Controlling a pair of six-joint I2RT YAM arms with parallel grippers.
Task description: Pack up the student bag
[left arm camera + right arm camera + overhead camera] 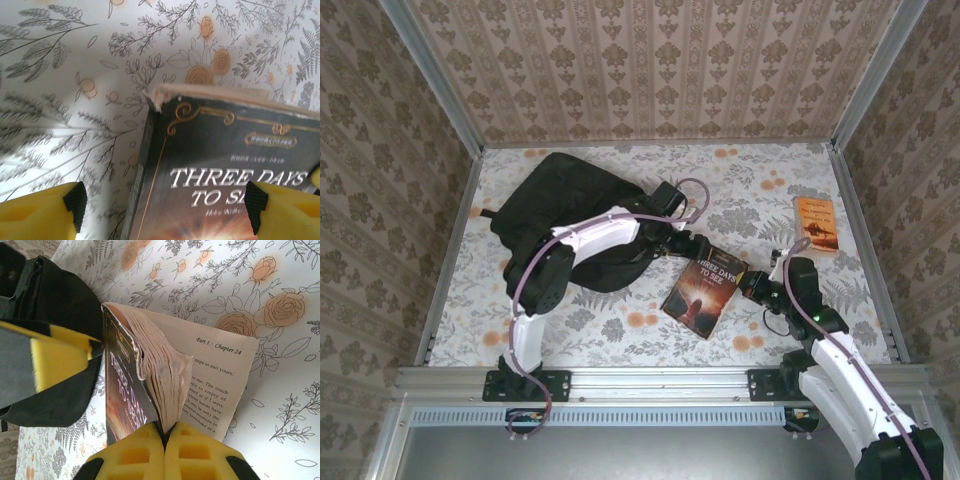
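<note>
On the far-left part of the flowered table (620,335), the student bag (560,205): black, soft, slumped flat, partly hidden under the left arm (595,235). Just right of it, near the table's middle, a dark paperback (705,292) titled "Three Days to See", set at a slant. Bag and paperback close together; touching or not, impossible to tell. At the paperback's far end, the left gripper (680,243), spread wide and clamped on nothing. From the left wrist, one yellow pad (35,212) over bare cloth left of the spine, the other over the cover beside the title, with the spine and worn upper corner in the gap. At the book's right edge, by its far-right corner, the right gripper (752,286), pressed together on the paperback. From the right wrist, both yellow fingers (140,450) meeting on the edge of the page block, cover seen edge-on at the left, pages fanned above, one leaf headed "Part 1 · Chapter 24" spread out to the right. Far right, well apart from all this, a second book (816,223), orange, by the table's right edge.
</note>
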